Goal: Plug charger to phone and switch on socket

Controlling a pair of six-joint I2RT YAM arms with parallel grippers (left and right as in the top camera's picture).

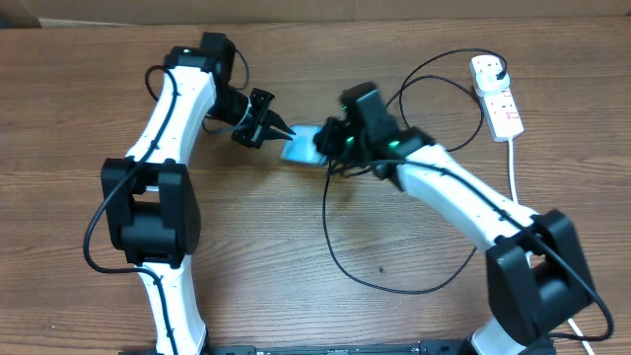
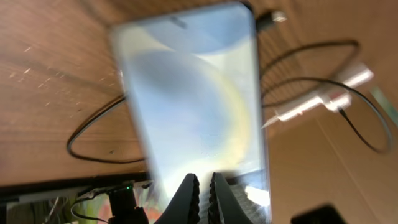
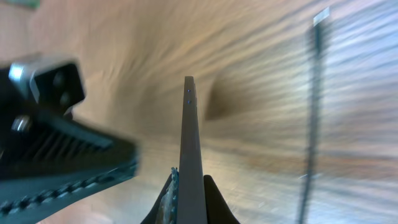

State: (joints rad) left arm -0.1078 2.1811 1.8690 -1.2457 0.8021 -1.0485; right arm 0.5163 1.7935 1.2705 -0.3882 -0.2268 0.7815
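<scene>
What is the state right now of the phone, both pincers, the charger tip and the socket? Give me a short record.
phone: tilted, between the two pincers, screen light blue
right pincer: shut on the phone, seen edge-on
left pincer: shut, tips at the phone's short edge; grip unclear
charger: cable looped on the table
connector tip: apart from the phone, not plugged in
socket: far right side, white plug on it; switch state unreadable
</scene>
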